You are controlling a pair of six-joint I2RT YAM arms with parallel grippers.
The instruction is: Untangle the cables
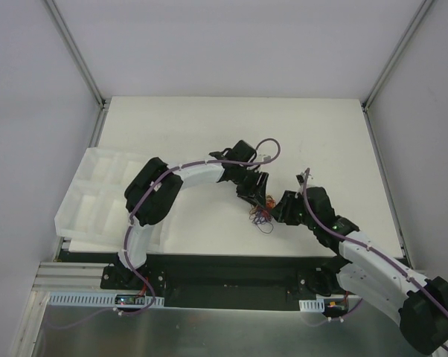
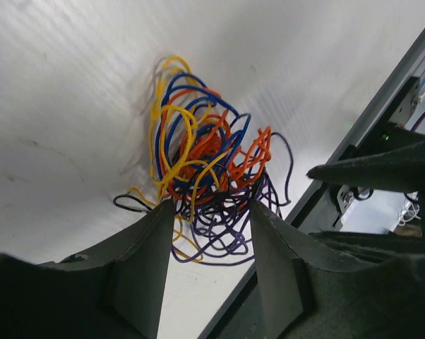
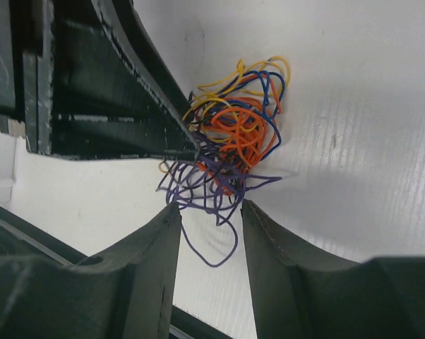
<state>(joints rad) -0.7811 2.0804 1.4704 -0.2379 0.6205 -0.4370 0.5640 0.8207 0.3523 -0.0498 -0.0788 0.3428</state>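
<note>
Though knotted, cables (image 1: 261, 216) on tbl (image 1: 209, 130).

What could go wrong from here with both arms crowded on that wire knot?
1. The cables are one dense knot; both jaws stand open over mostly purple loops, so closing and pulling might tighten it rather than free a strand.
2. The left and right jaws crowd the same knot, so moving closer risks a collision.
3. The whole knot may drag across the table.

From above, the cables (image 1: 263, 218) are too small to tell apart; in the left wrist view their lowest purple loops pass behind the fingers (image 2: 138, 275) of the left gripper (image 2: 212, 203).
</note>
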